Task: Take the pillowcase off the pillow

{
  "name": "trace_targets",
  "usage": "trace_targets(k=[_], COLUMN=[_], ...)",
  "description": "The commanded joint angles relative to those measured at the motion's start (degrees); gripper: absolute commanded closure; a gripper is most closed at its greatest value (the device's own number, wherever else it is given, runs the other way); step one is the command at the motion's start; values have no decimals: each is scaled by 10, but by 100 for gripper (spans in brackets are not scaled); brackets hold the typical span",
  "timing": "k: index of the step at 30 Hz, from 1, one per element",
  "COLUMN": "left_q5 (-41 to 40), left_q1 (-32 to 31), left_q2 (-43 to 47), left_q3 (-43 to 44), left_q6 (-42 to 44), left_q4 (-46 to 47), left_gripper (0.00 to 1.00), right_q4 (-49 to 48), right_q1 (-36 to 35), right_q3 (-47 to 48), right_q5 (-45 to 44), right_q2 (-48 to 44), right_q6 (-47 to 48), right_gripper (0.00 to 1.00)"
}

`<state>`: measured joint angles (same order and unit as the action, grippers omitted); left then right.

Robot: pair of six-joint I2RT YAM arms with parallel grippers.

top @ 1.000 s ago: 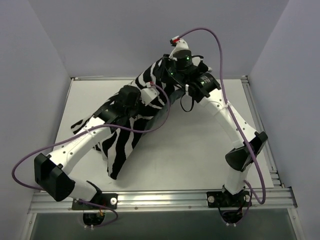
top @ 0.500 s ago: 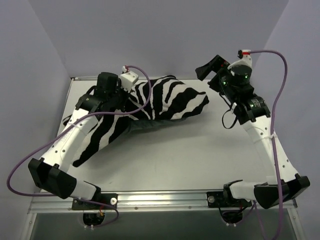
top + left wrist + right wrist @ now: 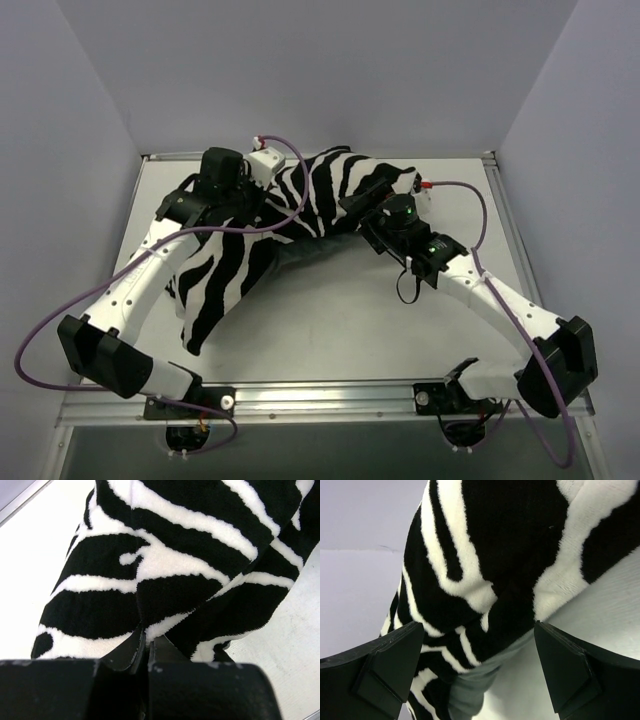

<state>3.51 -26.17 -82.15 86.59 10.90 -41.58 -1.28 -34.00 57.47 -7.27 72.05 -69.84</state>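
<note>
Top external: we see the pillowcase (image 3: pixel 330 195) draped from the far edge of the table (image 3: pixel 400 330) toward the near-left corner.
Left gripper (image 3: pixel 145 645): fingers clamped on the striped fabric.
Right gripper (image 3: pixel 477 630): fingers apart, moved in from the far-right corner.

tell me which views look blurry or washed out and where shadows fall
top external: even soft light, the pillowcase stripes sharp, barely any shadow on the table. left wrist: fur crisp, table washed out at upper left, the left gripper nearly black. right wrist: fur in focus, the right gripper dark, little detail.
</note>
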Motion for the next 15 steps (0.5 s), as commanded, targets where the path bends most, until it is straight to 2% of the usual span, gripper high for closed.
trace_targets(k=[1, 5, 10, 13, 14, 15], left_q5=[16, 22, 40, 48, 54, 59], left_q1=[-4, -5, -8, -10, -11, -12], left_q2=[29, 31, 27, 29, 32, 35], left_q3=[14, 10, 3, -5, -7, -7], left_q6=[-6, -10, -14, -15, -13, -13], left_q4=[62, 63, 63, 64, 63, 61], left_gripper=[98, 98, 98, 98, 98, 98], right_q4=[-79, -100, -201, -231, -233, -238], right_q1=[-3, -2, 16, 35, 39, 47], right_q3=[-6, -3, -27, 17, 30, 38], right_q5=[-24, -4, 1, 15, 23, 41], right_q2=[41, 87, 155, 211, 223, 235], right_q6=[-65, -77, -97, -33, -18, -9], right_gripper=[0, 0, 0, 0, 3, 12])
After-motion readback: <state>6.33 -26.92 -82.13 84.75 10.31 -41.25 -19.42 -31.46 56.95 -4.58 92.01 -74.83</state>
